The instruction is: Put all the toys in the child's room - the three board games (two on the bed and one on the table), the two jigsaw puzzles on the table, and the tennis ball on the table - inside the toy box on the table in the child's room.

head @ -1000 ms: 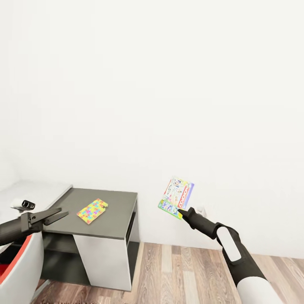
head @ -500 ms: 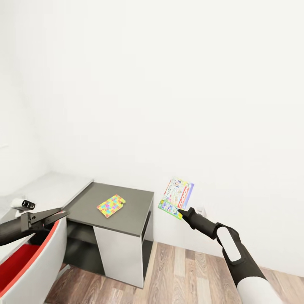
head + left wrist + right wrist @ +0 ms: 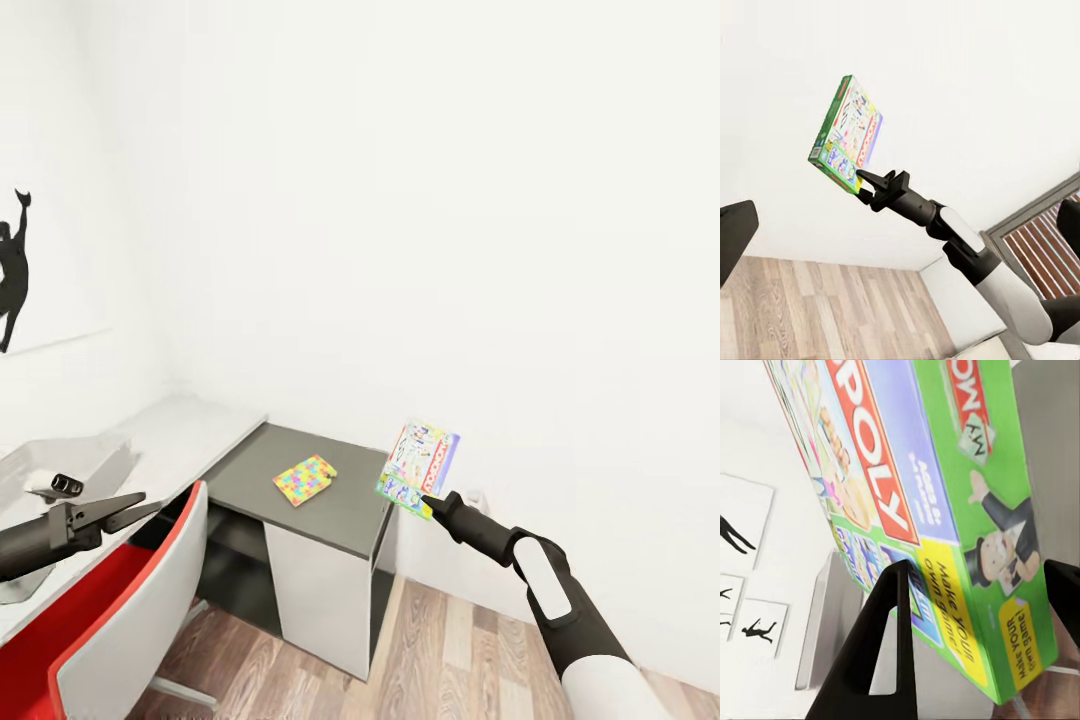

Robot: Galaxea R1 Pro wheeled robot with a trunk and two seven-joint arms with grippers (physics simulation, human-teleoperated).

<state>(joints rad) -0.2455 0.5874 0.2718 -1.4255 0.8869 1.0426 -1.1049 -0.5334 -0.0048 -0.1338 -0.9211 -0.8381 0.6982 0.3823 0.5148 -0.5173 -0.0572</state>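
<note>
Red-and-white chair seen at lower left; black silhouette picture hung on white wall; wood-plank floor below.

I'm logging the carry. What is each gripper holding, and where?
Right gripper pinches the white-red-green Monopoly game box at its lower edge; left gripper holds nothing.

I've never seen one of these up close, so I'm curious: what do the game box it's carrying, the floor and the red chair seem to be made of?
The game box looks like glossy printed cardboard: sharp flat faces covered in colourful print. The floor looks like matt wood planks, with grain and seams showing. The chair seems to be smooth moulded plastic, white outside, red inside, though that is only a guess from its even sheen.
</note>
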